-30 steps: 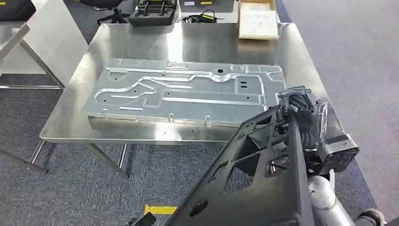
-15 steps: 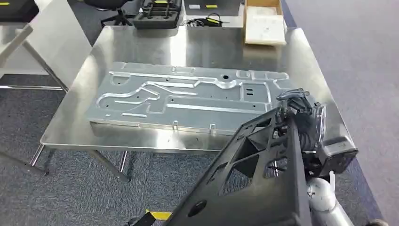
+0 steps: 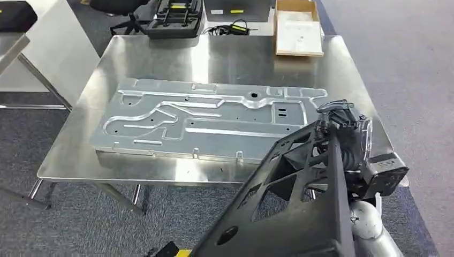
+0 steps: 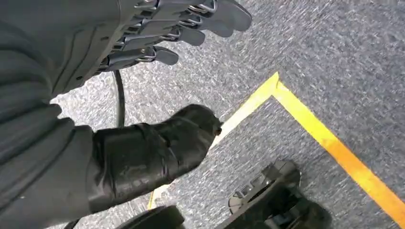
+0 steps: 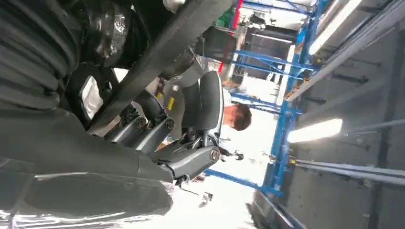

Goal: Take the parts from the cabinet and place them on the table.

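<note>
A large black bracket part (image 3: pixel 289 203) with several cut-outs stands tilted in front of me at the near right, and my right hand (image 3: pixel 345 134) grips its upper edge. Its top corner is over the near right edge of the steel table (image 3: pixel 225 59). A long silver stamped panel (image 3: pixel 209 118) lies flat across the middle of the table. In the right wrist view my right hand (image 5: pixel 157 138) wraps the part's black edge (image 5: pixel 162 52). My left hand (image 4: pixel 157 43) hangs over the carpet, fingers apart, holding nothing.
At the table's far edge sit a cardboard box (image 3: pixel 299 32), a black case (image 3: pixel 174 19) and a cable (image 3: pixel 235 27). A white table (image 3: pixel 37 53) stands to the left. Yellow tape (image 4: pixel 329 143) marks the carpet. A person (image 5: pixel 236 117) stands by blue racks (image 5: pixel 286 71).
The whole head picture has shifted: the table and silver panel sit lower and a little further left, so the camera has moved. My right hand still holds the black part the same way.
</note>
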`<act>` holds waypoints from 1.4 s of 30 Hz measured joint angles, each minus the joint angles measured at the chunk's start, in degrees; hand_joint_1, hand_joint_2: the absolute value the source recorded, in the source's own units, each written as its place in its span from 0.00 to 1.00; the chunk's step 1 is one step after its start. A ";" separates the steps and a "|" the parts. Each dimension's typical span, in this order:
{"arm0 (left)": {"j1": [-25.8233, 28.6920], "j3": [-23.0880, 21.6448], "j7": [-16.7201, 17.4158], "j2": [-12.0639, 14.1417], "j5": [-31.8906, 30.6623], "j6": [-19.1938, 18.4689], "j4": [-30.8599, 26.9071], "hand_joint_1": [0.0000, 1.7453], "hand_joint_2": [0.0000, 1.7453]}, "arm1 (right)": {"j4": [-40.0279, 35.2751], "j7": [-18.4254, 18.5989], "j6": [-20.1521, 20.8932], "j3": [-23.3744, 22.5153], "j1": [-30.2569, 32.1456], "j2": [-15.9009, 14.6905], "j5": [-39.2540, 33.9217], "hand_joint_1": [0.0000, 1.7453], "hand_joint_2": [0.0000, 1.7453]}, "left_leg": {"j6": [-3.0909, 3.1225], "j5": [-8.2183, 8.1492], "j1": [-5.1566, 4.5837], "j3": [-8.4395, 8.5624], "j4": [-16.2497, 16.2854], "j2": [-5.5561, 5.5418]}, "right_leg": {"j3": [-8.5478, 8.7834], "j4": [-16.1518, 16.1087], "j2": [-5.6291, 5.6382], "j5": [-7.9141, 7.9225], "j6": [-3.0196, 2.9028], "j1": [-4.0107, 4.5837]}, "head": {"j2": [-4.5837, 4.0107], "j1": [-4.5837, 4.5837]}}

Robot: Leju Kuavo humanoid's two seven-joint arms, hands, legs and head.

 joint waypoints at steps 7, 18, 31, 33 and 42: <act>-0.06 0.00 0.39 -0.02 -0.33 -0.22 0.00 0.00 1.00 | 0.37 0.04 0.11 -0.18 -0.16 -0.11 -0.07 1.00 1.00 | 1.82 -0.70 0.40 2.82 -2.23 0.02 | -7.43 14.03 -0.39 -6.03 1.03 0.25 | 0.00 0.42; -0.12 0.00 0.39 -0.02 -0.81 -0.52 0.00 0.00 1.00 | 1.01 0.11 0.87 -0.31 -0.34 -0.35 -0.72 1.00 1.00 | -0.08 -4.10 0.13 3.68 -0.14 -0.18 | -4.01 0.43 -0.22 3.81 -0.50 -0.07 | 0.00 0.31; -0.16 0.00 -0.02 0.07 -1.73 -1.27 0.00 0.00 1.00 | 3.08 3.96 3.32 -1.27 -2.15 -2.53 -0.63 1.00 1.00 | -0.27 -1.83 0.31 1.97 -0.23 -0.14 | -3.01 0.15 -0.25 3.01 0.57 -0.11 | 0.00 -0.06; -0.12 0.00 -0.02 0.07 -1.79 -1.33 0.00 0.00 1.00 | 3.26 4.22 3.47 -1.31 -2.26 -2.71 -0.63 1.00 1.00 | -0.16 -1.84 0.28 1.98 -0.23 -0.15 | -2.97 0.00 -0.24 3.08 0.71 -0.04 | 0.00 -0.05; -0.02 0.00 -0.02 0.13 -3.56 -2.45 0.00 0.00 1.00 | 8.28 9.56 4.87 -2.76 -4.49 -7.23 3.10 1.00 1.00 | 1.80 -1.18 0.24 2.83 -1.66 -0.11 | -10.57 15.63 -0.50 -2.84 1.61 0.13 | 0.00 0.00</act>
